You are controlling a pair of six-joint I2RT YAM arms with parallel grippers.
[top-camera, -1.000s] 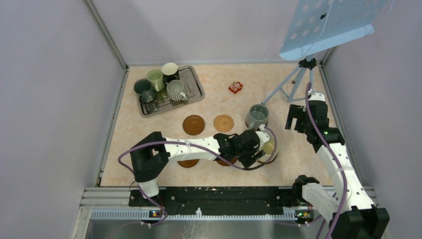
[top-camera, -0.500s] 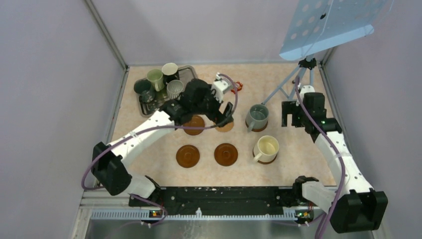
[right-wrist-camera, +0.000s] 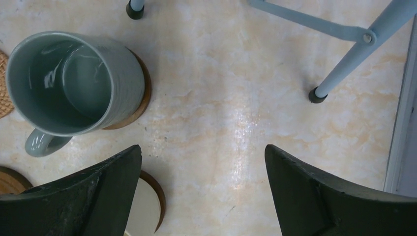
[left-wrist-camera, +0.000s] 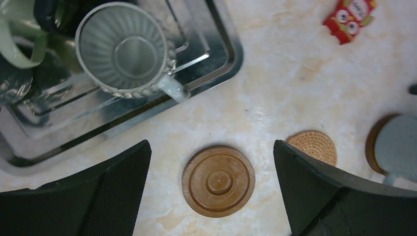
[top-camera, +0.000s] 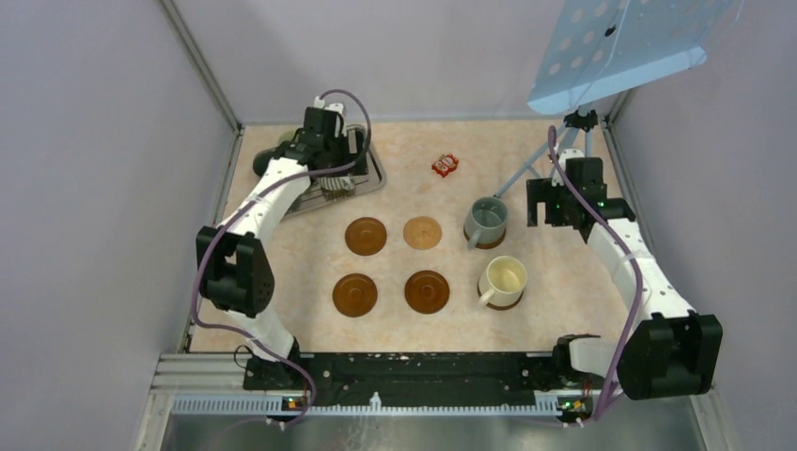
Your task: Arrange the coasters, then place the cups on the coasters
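A pale marbled desk (top-camera: 414, 141) sits between lilac walls. The left arm (top-camera: 273, 186) reaches over the metal tray (top-camera: 374, 175) in the far left corner, and the left jaws are spread wide and empty. Well right of the tray, the right jaws gape wide as well, holding nothing. The ribbed grey cup (left-wrist-camera: 123, 49) stands inside the tray. The grey-blue cup (top-camera: 486, 221) and the cream cup (top-camera: 505, 279) stand on coasters to the tray's right. Four bare coasters (top-camera: 366, 236) lie just in front of the tray. A red packet (top-camera: 445, 164) lies to its right.
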